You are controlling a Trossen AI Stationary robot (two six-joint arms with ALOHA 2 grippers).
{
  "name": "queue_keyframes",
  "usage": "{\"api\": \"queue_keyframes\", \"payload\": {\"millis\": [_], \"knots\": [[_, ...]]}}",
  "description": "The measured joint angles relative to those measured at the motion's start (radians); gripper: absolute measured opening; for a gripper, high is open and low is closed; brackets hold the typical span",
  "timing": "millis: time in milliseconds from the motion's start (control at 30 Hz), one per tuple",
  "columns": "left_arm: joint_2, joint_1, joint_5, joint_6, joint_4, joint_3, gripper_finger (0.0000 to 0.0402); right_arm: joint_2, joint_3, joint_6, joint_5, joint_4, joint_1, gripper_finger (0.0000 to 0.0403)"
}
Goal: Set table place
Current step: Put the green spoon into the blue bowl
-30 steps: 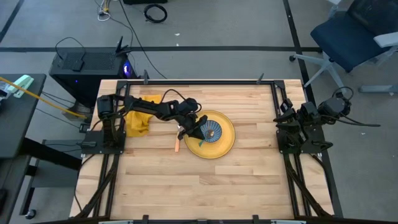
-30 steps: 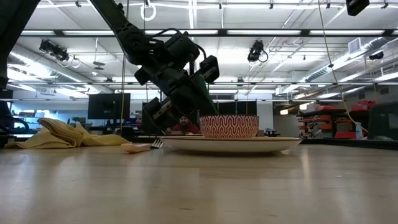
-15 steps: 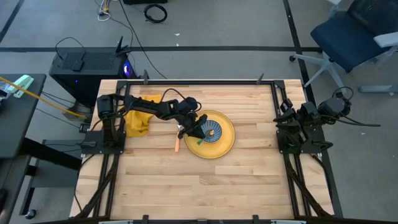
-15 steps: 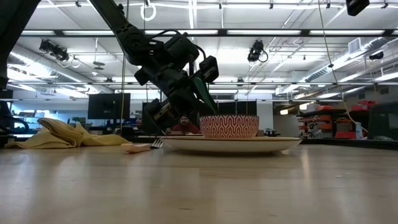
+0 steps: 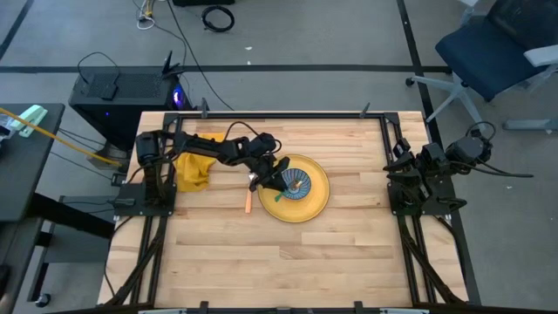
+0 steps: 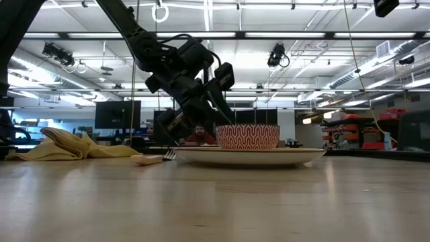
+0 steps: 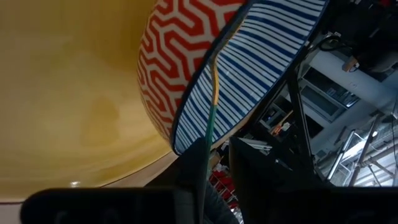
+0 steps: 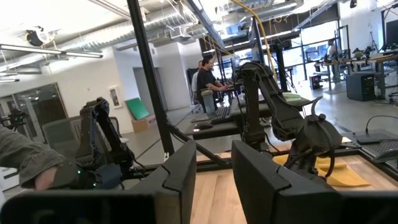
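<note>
A yellow plate (image 5: 317, 202) lies on the wooden table (image 5: 288, 262), with a bowl (image 5: 298, 185) on it, red-patterned outside (image 6: 247, 136) and blue-striped inside (image 7: 261, 56). My left gripper (image 5: 279, 177) hovers at the bowl's left rim, partly open around a thin utensil with a green handle (image 7: 211, 118); its far end reaches over the rim into the bowl. A fork with a pale orange handle (image 5: 248, 203) lies flat on the table left of the plate. A crumpled yellow napkin (image 5: 193, 166) lies at the far left. My right gripper (image 5: 397, 161) waits at the right edge, slightly open and empty. My left gripper has the utensil's thin green handle (image 7: 208, 144) loose between its two fingers, at the handle's near end. The fingers slant down from the table's left toward the bowl and lie along the handle (image 6: 220, 97). The utensil slopes over the bowl's rim; its tip is visible inside.
The black frame (image 5: 261, 113) edges the table. Bare wood (image 5: 288, 262) lies between the plate and the near edge. A computer tower (image 5: 122, 92) and a blue chair (image 5: 497, 44) stand on the floor beyond the table. People sit at desks in the room behind (image 8: 208, 74).
My left gripper has shifted a little toward the table's far edge at the bowl's rim, and has opened around the utensil. The bowl, plate, fork and napkin have stayed in place.
</note>
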Motion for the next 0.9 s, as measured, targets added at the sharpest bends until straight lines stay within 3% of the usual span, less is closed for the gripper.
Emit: {"api": "queue_keyframes", "payload": {"millis": [300, 900], "knots": [[0.000, 0.000, 0.003, 0.069, -0.084, 0.001, 0.0073, 0.000, 0.000, 0.000, 0.000, 0.000, 0.000, 0.0110], [0.000, 0.001, -0.003, 0.074, -0.039, 0.001, 0.0086, 0.000, 0.000, 0.000, 0.000, 0.000, 0.000, 0.0110]]}}
